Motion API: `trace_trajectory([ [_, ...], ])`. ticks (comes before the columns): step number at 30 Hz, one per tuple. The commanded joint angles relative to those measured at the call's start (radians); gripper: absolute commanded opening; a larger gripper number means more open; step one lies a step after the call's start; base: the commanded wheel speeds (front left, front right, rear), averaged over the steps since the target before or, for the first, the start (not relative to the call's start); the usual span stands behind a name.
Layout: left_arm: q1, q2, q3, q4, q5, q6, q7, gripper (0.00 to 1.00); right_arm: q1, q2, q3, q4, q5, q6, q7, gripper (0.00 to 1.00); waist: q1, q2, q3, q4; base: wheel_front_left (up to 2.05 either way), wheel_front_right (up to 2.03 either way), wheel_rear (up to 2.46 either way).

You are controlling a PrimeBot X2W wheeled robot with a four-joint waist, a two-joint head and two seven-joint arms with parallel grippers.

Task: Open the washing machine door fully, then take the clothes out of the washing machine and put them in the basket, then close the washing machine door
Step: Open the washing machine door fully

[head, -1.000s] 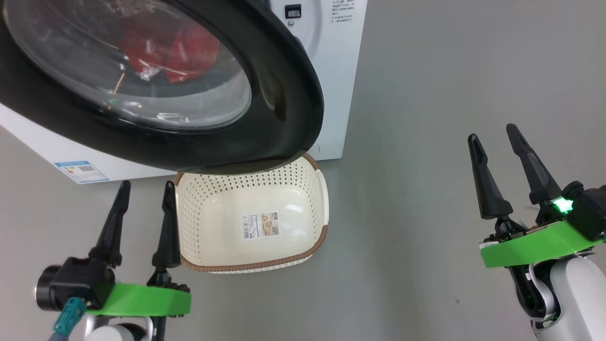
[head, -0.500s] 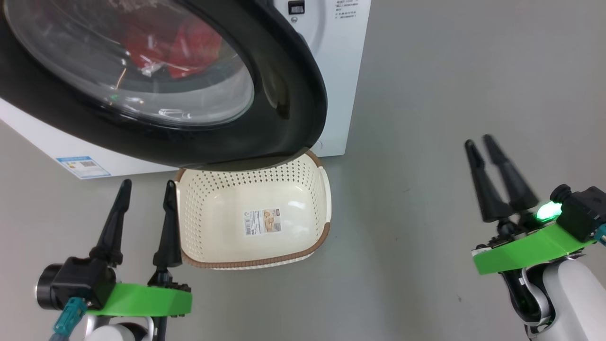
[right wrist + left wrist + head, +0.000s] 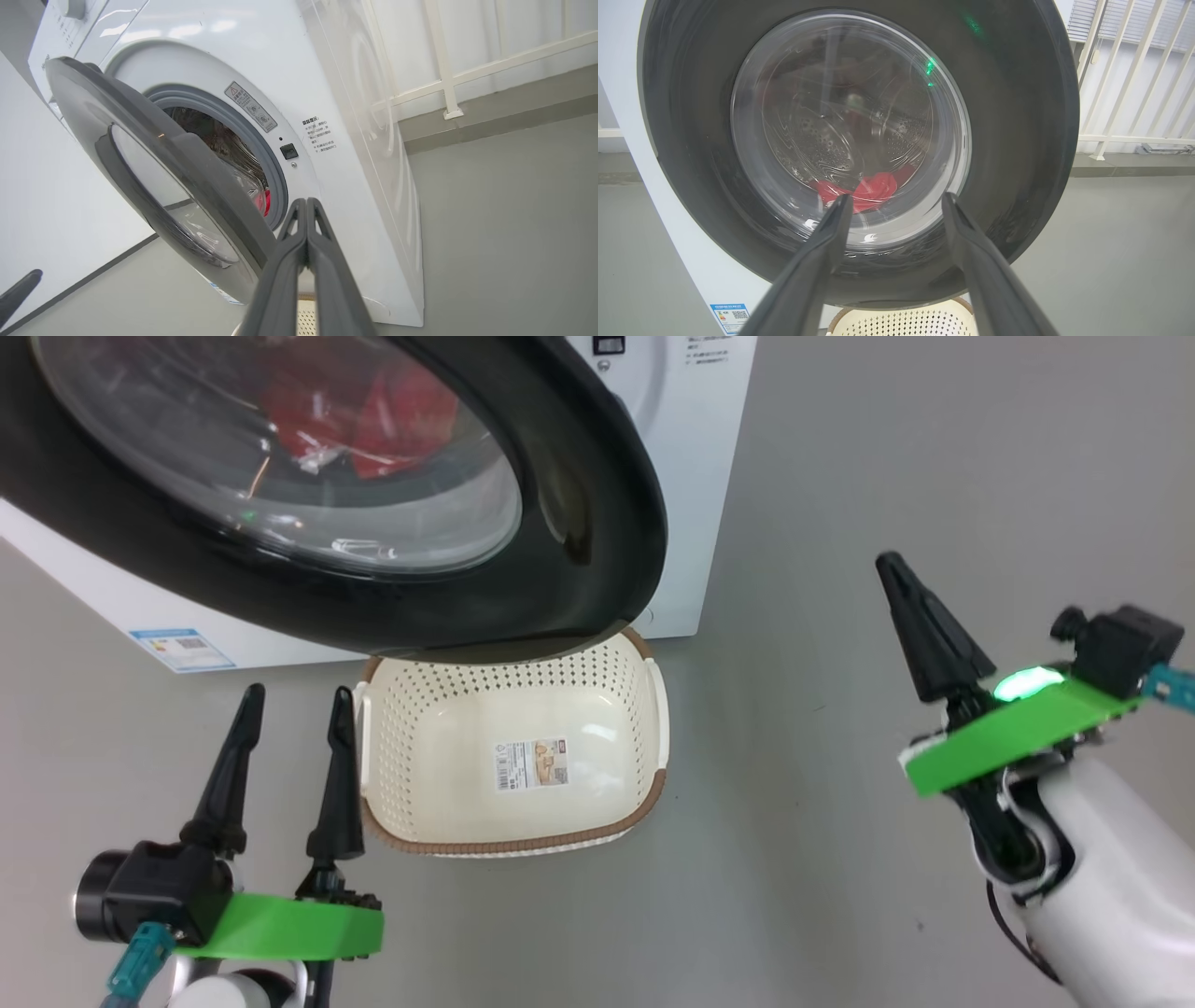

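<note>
The washing machine stands white at the top of the head view. The washing machine door, with its black rim and glass bowl, hangs partly open above the basket. Red clothes show through the glass, inside the drum. My left gripper is open and holds nothing, just left of the basket. In the left wrist view it faces the door, with the clothes behind the glass. My right gripper is shut on nothing, over the floor to the right. In its own view it points toward the door's free edge.
Bare grey floor spreads to the right of the basket and the machine. A white railing and a low kerb run behind the machine's right side. A blue label sits low on the machine's front.
My right gripper's fingers have closed together, and that arm has moved and turned. The head camera has shifted slightly. The left gripper, the door and the basket have stayed put.
</note>
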Motion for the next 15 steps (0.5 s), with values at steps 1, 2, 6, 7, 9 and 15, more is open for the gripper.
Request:
trace_trajectory([
  [1, -0.008, 0.017, 0.026, -0.032, 0.005, 0.001, -0.012, 1.0, -0.042, -0.013, 0.033, -0.008, 0.061, 0.007, -0.004, 0.0, 0.0, 0.0, 0.01, 0.009, 0.0, 0.0, 0.0],
  [2, -0.01, 0.017, 0.024, -0.034, 0.005, 0.0, -0.012, 1.0, -0.064, -0.016, 0.046, -0.001, 0.108, 0.007, 0.001, 0.0, 0.0, 0.0, 0.014, 0.014, 0.0, 0.0, 0.0],
  [6, -0.022, 0.017, 0.018, -0.043, 0.001, -0.002, -0.012, 1.0, -0.146, -0.028, 0.086, 0.01, 0.299, 0.007, 0.047, 0.0, 0.0, 0.0, 0.039, 0.034, 0.0, 0.0, 0.0],
  [7, -0.025, 0.017, 0.016, -0.046, -0.001, -0.002, -0.012, 1.0, -0.164, -0.029, 0.087, 0.009, 0.352, 0.007, 0.061, 0.0, 0.0, 0.0, 0.046, 0.04, 0.0, 0.0, 0.0],
  [9, -0.032, 0.017, 0.01, -0.051, -0.006, -0.003, -0.012, 1.0, -0.198, -0.036, 0.088, 0.007, 0.441, 0.007, 0.095, 0.0, 0.0, 0.0, 0.06, 0.053, 0.0, 0.0, 0.0],
  [15, -0.05, 0.017, -0.014, -0.076, -0.025, -0.008, -0.012, 1.0, -0.295, -0.033, 0.056, 0.022, 0.678, 0.007, 0.258, 0.0, 0.0, 0.0, 0.103, 0.089, 0.0, 0.0, 0.0],
])
